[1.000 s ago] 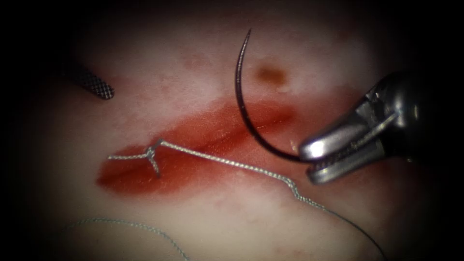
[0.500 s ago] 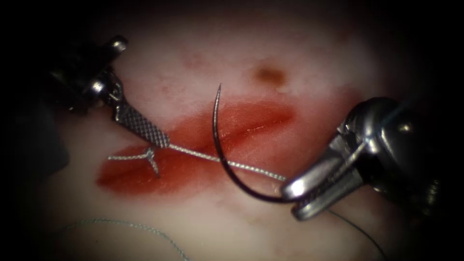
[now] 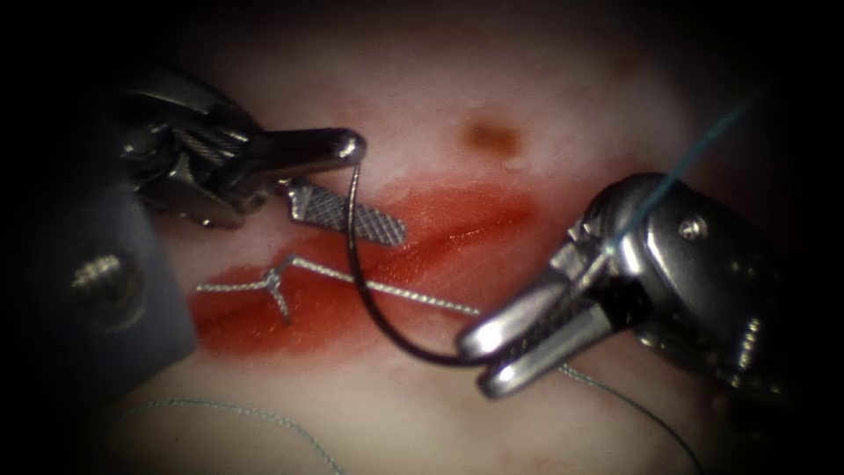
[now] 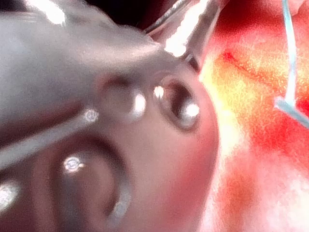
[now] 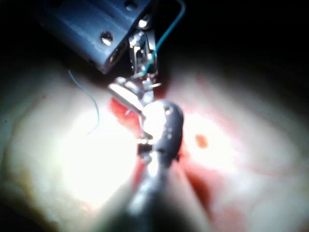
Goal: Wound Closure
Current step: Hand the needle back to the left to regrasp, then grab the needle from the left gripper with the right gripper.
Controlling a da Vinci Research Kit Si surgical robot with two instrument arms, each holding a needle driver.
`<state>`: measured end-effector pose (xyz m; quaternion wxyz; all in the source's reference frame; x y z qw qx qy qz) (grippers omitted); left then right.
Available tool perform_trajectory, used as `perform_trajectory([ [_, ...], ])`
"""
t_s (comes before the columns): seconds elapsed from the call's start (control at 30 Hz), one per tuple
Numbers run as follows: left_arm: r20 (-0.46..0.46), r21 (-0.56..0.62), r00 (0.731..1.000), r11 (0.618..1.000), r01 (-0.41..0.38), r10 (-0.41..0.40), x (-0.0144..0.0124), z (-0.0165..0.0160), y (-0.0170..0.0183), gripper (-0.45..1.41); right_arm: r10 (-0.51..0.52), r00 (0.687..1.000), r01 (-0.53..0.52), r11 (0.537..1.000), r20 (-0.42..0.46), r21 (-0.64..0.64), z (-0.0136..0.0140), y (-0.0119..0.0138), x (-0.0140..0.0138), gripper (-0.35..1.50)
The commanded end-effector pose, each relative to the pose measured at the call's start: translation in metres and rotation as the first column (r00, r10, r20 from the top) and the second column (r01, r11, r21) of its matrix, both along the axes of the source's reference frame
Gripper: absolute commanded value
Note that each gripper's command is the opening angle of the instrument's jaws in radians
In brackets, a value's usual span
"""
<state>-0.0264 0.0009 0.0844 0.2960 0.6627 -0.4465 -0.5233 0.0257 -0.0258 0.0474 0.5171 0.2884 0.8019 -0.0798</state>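
The tissue (image 3: 545, 105) is the biggest thing here, pale, with a long red cut (image 3: 369, 264) running from lower left up to the right and red fluid (image 3: 255, 325) pooled along it. A small brown spot (image 3: 492, 135) sits above the cut's right end.

The right pincer (image 3: 483, 356) comes in from the right, its jaws clamped on the needle (image 3: 369, 290) at the thread end of its curve, just below the cut. The left pincer (image 3: 382, 189) reaches in from the left with its jaws apart, and the needle's point end rises between them, its tip close against the upper jaw. The needle arcs free above the cut; no part of it is in the tissue.

Thread (image 3: 396, 295) runs from a knot (image 3: 277, 283) at the cut's left part across the wound toward the right pincer. A second loose strand (image 3: 229, 406) lies on the tissue below the cut.

Compared with a second ago, the left pincer has come in from the edge and the needle has been carried over to it, so this reads as handing the needle from right to left. That would call for the left jaws closing on the needle before the right ones let go.

No writing or brand mark is legible on either tool.
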Motion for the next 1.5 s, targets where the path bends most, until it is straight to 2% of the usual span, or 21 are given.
perform_trajectory([
  [0.03,0.002,-0.007,1.000,1.000,0.003,-0.003,-0.0004,-0.0004,0.0012,0.25,0.002,1.000,-0.002,1.000,-0.005,-0.002,-0.0004,0.0007,0.0011,-0.35],
  [0.2,0.034,-0.049,0.998,0.997,-0.058,0.060,-0.0004,-0.0007,0.0004,-0.45,-0.002,1.000,0.002,1.000,-0.008,0.003,-0.0007,0.0010,0.0008,-0.35],
  [0.47,0.054,-0.075,0.990,0.989,-0.128,0.133,-0.0002,-0.0008,0.0005,-0.45,-0.003,1.000,0.003,1.000,-0.009,0.001,-0.0009,0.0012,0.0002,-0.35],
  [0.5,0.029,-0.150,0.996,0.985,-0.083,0.089,-0.0002,-0.0008,0.0009,-0.45,0.036,0.999,-0.035,0.999,-0.003,0.026,-0.0009,0.0012,0.0002,0.22],
  [0.57,0.007,-0.197,0.999,0.979,-0.045,0.047,0.0000,-0.0008,0.0014,-0.45,0.127,0.992,-0.129,0.987,0.021,0.098,-0.0010,0.0012,-0.0001,0.64],
  [0.63,-0.004,-0.205,0.999,0.978,-0.041,0.041,0.0006,-0.0007,0.0017,-0.45,0.229,0.971,-0.236,0.962,0.067,0.137,-0.0011,0.0014,-0.0004,0.79],
  [0.7,-0.003,-0.207,0.999,0.977,-0.049,0.050,0.0019,-0.0003,0.0020,-0.45,0.373,0.914,-0.397,0.903,0.161,0.162,-0.0017,0.0028,-0.0016,0.84],
  [0.77,0.020,-0.165,0.999,0.986,-0.038,0.041,0.0027,0.0000,0.0025,-0.45,0.445,0.870,-0.479,0.865,0.214,0.148,-0.0021,0.0036,-0.0030,1.11],
  [0.8,0.012,-0.158,1.000,0.987,-0.023,0.025,0.0029,0.0001,0.0027,-0.45,0.467,0.852,-0.507,0.849,0.239,0.150,-0.0021,0.0036,-0.0035,1.13],
  [0.87,-0.052,-0.204,0.997,0.978,0.044,-0.056,0.0034,0.0001,0.0034,-0.45,0.476,0.824,-0.546,0.811,0.307,0.207,-0.0021,0.0035,-0.0045,1.05],
  [0.93,-0.141,-0.264,0.982,0.961,0.082,-0.122,0.0039,0.0001,0.0040,-0.45,0.462,0.769,-0.619,0.711,0.442,0.334,-0.0020,0.0034,-0.0056,0.88],
  [0.97,-0.205,-0.340,0.965,0.936,0.084,-0.162,0.0042,0.0001,0.0043,-0.45,0.473,0.726,-0.670,0.651,0.500,0.357,-0.0020,0.0033,-0.0060,0.73],
  [1.03,-0.327,-0.471,0.917,0.880,0.051,-0.228,0.0047,0.0000,0.0045,-0.45,0.504,0.600,-0.782,0.534,0.622,0.322,-0.0021,0.0032,-0.0066,0.66],
  [1.07,-0.451,-0.548,0.849,0.836,-0.021,-0.274,0.0052,0.0000,0.0045,-0.45,0.465,0.506,-0.840,0.457,0.727,0.293,-0.0022,0.0030,-0.0069,0.66],
  [1.1,-0.473,-0.599,0.831,0.799,-0.059,-0.293,0.0053,-0.0001,0.0044,-0.45,0.428,0.478,-0.854,0.432,0.767,0.291,-0.0023,0.0029,-0.0069,0.61],
  [1.13,-0.492,-0.700,0.794,0.705,-0.115,-0.359,0.0057,-0.0002,0.0042,-0.45,0.356,0.409,-0.886,0.377,0.840,0.271,-0.0024,0.0027,-0.0068,0.37],
  [1.23,-0.473,-0.818,0.740,0.549,-0.169,-0.478,0.0056,-0.0010,0.0034,-0.45,0.308,0.241,-0.933,0.335,0.920,0.133,-0.0028,0.0027,-0.0059,0.37],
  [1.3,-0.501,-0.840,0.683,0.488,-0.236,-0.532,0.0048,-0.0020,0.0028,-0.45,0.279,0.213,-0.961,0.231,0.936,0.149,-0.0032,0.0026,-0.0047,0.46],
  [1.37,-0.520,-0.845,0.640,0.453,-0.286,-0.566,0.0038,-0.0027,0.0024,-0.45,0.247,0.183,-0.974,0.181,0.952,0.140,-0.0036,0.0024,-0.0038,0.44],
  [1.4,-0.529,-0.845,0.601,0.439,-0.307,-0.598,0.0028,-0.0033,0.0018,-0.45,0.183,0.160,-0.979,0.159,0.970,0.131,-0.0040,0.0020,-0.0025,0.36],
  [1.5,-0.533,-0.844,0.590,0.430,-0.320,-0.607,0.0016,-0.0039,0.0011,-0.45,0.144,0.140,-0.979,0.169,0.980,0.115,-0.0043,0.0014,-0.0005,0.36],
])
